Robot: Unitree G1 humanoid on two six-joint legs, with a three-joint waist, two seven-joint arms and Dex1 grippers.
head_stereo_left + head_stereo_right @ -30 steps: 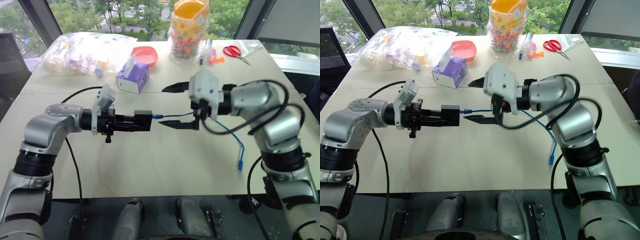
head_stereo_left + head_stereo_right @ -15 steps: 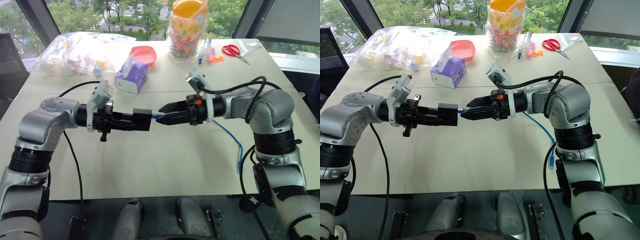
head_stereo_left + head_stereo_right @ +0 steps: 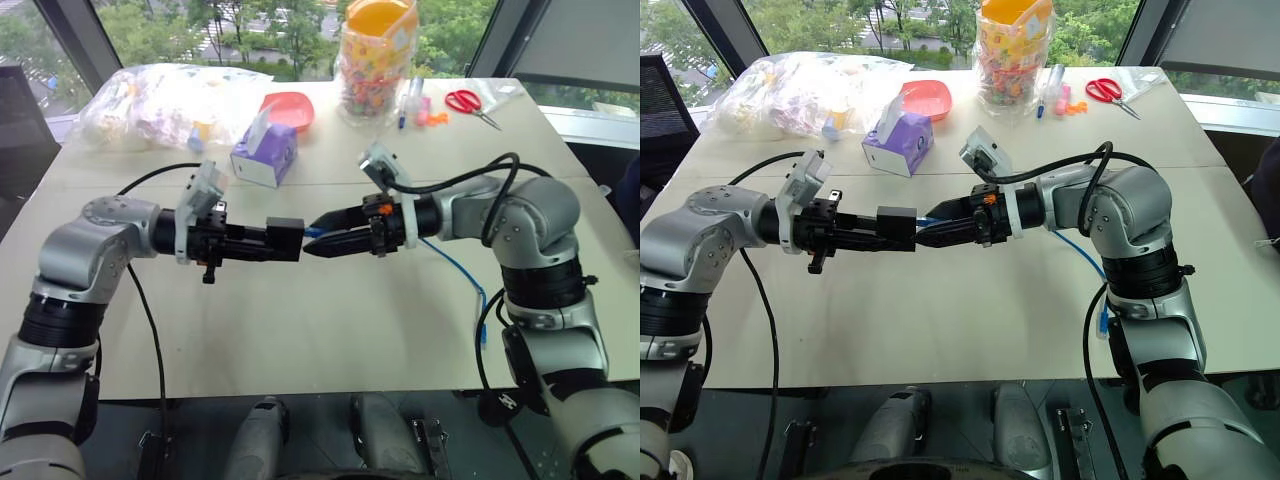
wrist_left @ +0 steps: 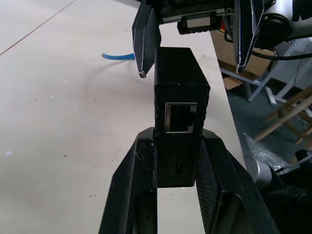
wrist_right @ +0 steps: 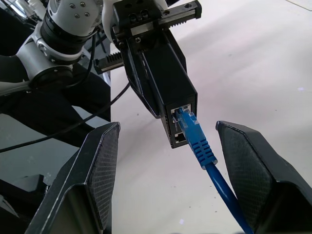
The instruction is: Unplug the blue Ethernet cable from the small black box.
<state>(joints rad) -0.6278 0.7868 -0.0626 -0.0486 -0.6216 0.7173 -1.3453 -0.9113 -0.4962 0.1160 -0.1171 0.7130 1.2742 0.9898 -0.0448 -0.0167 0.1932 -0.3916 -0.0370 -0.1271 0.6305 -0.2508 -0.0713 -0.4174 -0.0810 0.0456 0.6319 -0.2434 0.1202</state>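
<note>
A pale surface [image 3: 300, 330] stands before windows with trees outside. Above it, the left tool [image 3: 262, 243] is clenched on the small black box [image 3: 286, 240]; the blue Ethernet cable [image 5: 197, 141] remains plugged in, between the right tool's [image 5: 168, 141] released fingers.

small black box [image 3: 285, 238] mid-frame above the table [image 3: 300, 330], left gripper [image 3: 262, 243] on its left, right gripper [image 3: 322, 237] on its right. Cable [image 3: 458, 270] runs from the box to lower right. Tissue box [image 3: 265, 154] behind, scissors [image 3: 470, 104] upper right.
</note>
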